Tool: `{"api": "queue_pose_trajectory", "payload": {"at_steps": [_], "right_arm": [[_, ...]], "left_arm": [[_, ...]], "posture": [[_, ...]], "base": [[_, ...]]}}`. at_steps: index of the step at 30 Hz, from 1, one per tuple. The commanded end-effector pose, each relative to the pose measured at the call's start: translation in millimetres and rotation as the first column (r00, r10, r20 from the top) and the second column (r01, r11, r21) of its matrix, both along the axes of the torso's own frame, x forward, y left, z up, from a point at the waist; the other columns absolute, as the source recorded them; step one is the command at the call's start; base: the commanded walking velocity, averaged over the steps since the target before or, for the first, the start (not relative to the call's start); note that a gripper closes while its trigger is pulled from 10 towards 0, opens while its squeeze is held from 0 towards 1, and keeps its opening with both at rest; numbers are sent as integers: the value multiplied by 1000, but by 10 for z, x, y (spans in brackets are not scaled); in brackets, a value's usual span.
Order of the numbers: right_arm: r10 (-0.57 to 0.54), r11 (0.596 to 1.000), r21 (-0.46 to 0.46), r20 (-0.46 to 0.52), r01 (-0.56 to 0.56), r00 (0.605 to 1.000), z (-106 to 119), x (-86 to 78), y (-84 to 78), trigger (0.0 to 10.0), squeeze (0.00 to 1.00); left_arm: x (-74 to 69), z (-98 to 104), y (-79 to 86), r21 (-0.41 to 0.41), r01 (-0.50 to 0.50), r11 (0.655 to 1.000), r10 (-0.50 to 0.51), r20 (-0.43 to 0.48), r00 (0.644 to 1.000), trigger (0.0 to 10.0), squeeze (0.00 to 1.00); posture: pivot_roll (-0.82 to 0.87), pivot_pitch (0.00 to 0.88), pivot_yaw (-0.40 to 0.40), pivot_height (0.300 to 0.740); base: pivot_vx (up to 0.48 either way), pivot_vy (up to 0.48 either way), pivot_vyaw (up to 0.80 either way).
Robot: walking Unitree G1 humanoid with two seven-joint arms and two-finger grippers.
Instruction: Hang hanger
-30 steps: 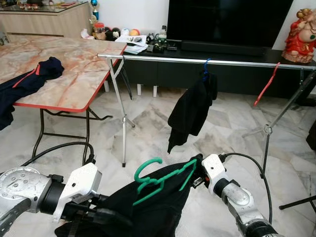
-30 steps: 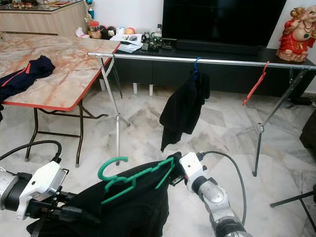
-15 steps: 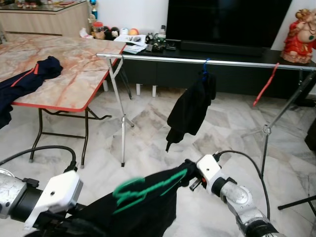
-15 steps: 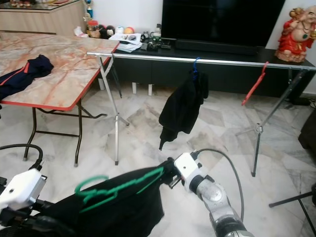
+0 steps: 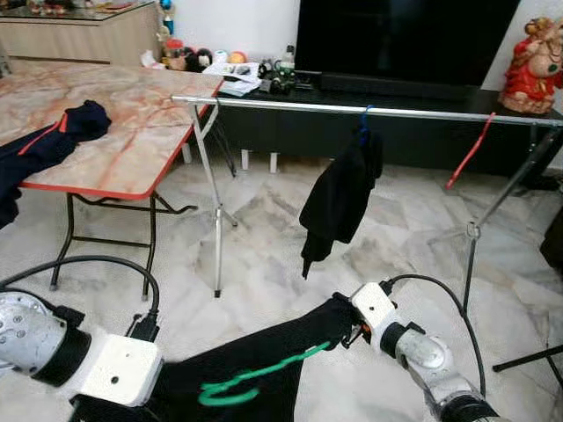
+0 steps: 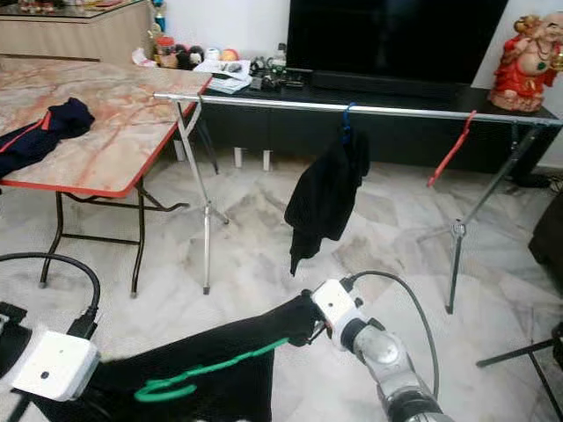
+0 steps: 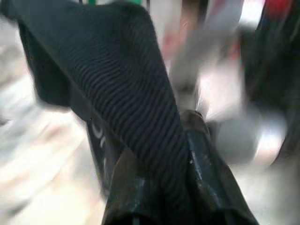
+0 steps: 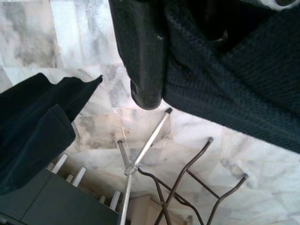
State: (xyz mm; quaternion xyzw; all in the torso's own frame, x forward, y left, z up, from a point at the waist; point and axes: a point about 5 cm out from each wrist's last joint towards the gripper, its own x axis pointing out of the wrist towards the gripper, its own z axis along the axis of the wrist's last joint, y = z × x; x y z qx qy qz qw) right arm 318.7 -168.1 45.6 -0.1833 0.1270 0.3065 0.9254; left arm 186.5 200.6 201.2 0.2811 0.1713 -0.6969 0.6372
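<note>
A: At the bottom of the left eye frame, what is held?

B: A black garment on a green hanger is stretched between the grippers. The right gripper, at lower centre-right, is clamped on the garment's edge; in its wrist view one black finger is pressed against the knit fabric. The left gripper, at lower left, is closed on a fold of the cloth.

A: And across the upper middle?

B: A metal rail is seen, bearing a black garment on a blue hanger at centre and a bare red hanger toward the right. A marble-topped table occupies the upper left.
</note>
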Motion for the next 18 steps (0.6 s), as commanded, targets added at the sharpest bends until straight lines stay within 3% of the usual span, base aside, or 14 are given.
{"api": "queue_pose_trajectory", "payload": {"at_steps": [1,5,7,8,9,11,15,16,18], "right_arm": [[-354,934,-57,-38,352,934,30,-55,-818,0,0],[-352,935,-63,-48,349,935,13,-65,-818,0,0],[-346,938,-61,-53,342,937,0,-71,-802,0,0],[-344,938,-56,-59,341,937,-16,-77,-784,0,0],[-344,938,-56,-59,341,937,-16,-77,-784,0,0],[-343,939,-50,-72,340,936,-53,-97,-757,0,0],[-342,940,-49,-87,339,936,-92,-126,-746,0,0],[-350,937,-39,-93,348,932,-103,-135,-747,0,0],[-356,934,-37,-100,355,929,-124,-151,-746,0,0]], "left_arm": [[-120,275,1,-93,135,987,-139,-48,989,10000,0],[-102,445,19,-176,184,967,-189,-14,982,10000,0],[-75,533,-6,-263,192,945,-199,-1,980,10000,0],[-22,593,-28,-351,172,920,-180,11,984,10000,0],[-22,593,-28,-351,172,920,-180,11,984,10000,0],[23,666,-26,-484,131,865,-148,2,989,10000,0],[77,727,-31,-591,84,802,-106,-1,994,10000,0],[100,759,-36,-649,68,758,-92,-3,996,10000,0],[116,743,-38,-667,51,743,-79,-11,997,10000,0]], "posture": [[205,23,-37,740],[205,23,-37,740],[208,22,-38,740],[207,20,-36,740],[207,20,-36,740],[202,22,-36,740],[203,24,-37,740],[202,23,-36,740],[197,24,-37,740]], "base": [[0,0,0],[0,0,0],[0,0,0],[0,0,0],[0,0,0],[0,0,0],[0,0,0],[0,0,0],[0,0,0]]}}
